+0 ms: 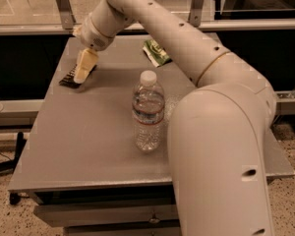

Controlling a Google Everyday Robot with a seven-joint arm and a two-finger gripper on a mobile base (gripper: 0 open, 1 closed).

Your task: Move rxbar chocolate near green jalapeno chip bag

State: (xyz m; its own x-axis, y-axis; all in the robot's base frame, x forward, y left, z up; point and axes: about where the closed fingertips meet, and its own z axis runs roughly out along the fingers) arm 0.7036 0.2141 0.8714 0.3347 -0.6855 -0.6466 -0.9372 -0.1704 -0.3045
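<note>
The rxbar chocolate [68, 78] is a small black bar lying near the table's left edge, toward the back. My gripper [83, 69] is directly over its right part and covers some of it; I cannot tell if it touches the bar. The green jalapeno chip bag [156, 51] lies at the back middle of the table, partly hidden behind my arm.
A clear water bottle [148, 112] with a white cap stands upright in the middle of the grey table [88, 146]. My large white arm [221, 132] fills the right side of the view. A glass-railed ledge [29, 28] runs behind the table.
</note>
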